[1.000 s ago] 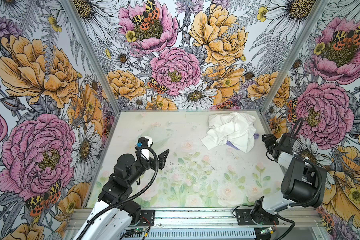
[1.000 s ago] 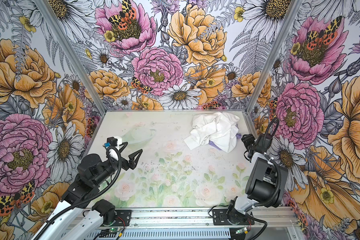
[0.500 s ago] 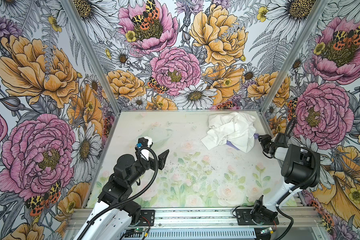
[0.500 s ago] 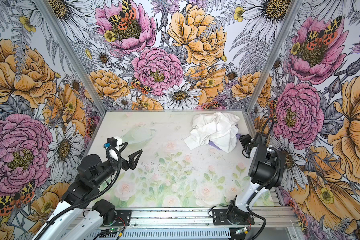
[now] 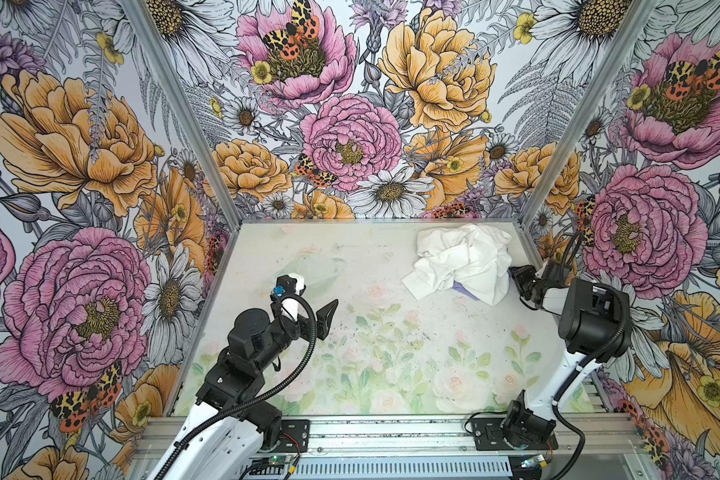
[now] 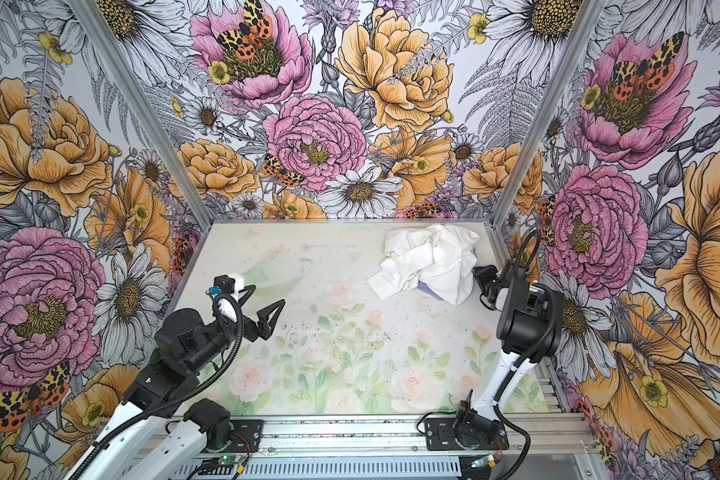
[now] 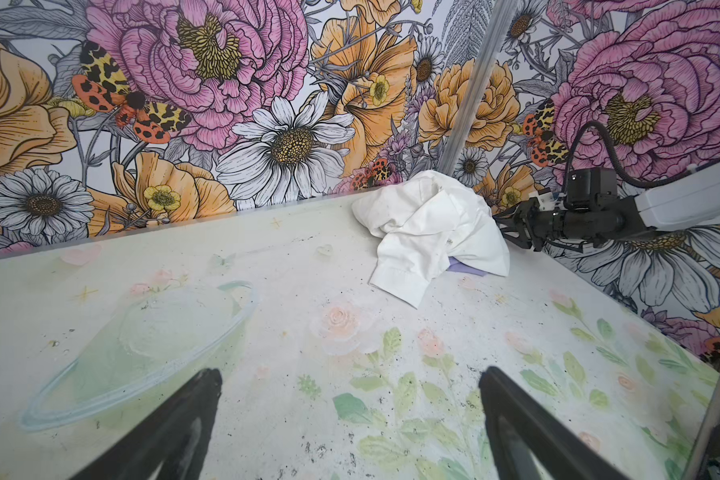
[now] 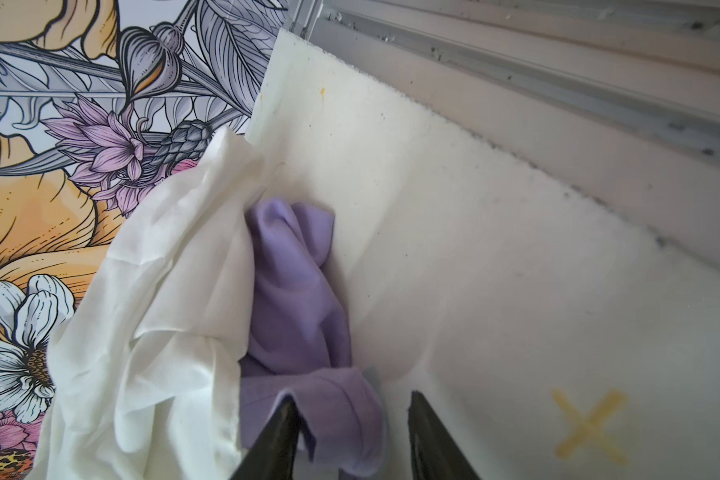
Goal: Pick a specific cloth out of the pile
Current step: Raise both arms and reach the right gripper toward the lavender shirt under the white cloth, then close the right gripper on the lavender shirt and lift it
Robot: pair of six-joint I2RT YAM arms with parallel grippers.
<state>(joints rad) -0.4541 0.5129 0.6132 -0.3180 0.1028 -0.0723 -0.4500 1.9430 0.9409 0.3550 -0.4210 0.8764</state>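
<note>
The pile [image 5: 462, 257] of white garments lies at the back right of the table, also in the left wrist view [image 7: 429, 224]. The lavender cloth [image 8: 296, 270] lies under the pile and pokes out at its edge as a thin sliver [image 5: 468, 289] [image 6: 433, 289]. My right gripper [image 8: 352, 399] is low at the pile's right side [image 5: 514, 279]. Its jaws stand apart around a fold of the cloth; one finger touches the fabric, while the other stands clear of it. My left gripper [image 6: 267, 294] hovers open and empty over the left half of the table, its jaws wide [image 7: 350, 374].
The table [image 5: 391, 332] has a pale floral print and is boxed in by flowered walls on three sides. The pile sits close to the back right corner post [image 5: 528, 216]. A metal rail [image 5: 391, 432] runs along the front edge. A yellow cross [image 8: 589, 428] marks the mat near the right gripper.
The right arm has swung in from the right wall, bringing its gripper up to the pile's edge, and its jaws have narrowed. The left arm has not moved.
</note>
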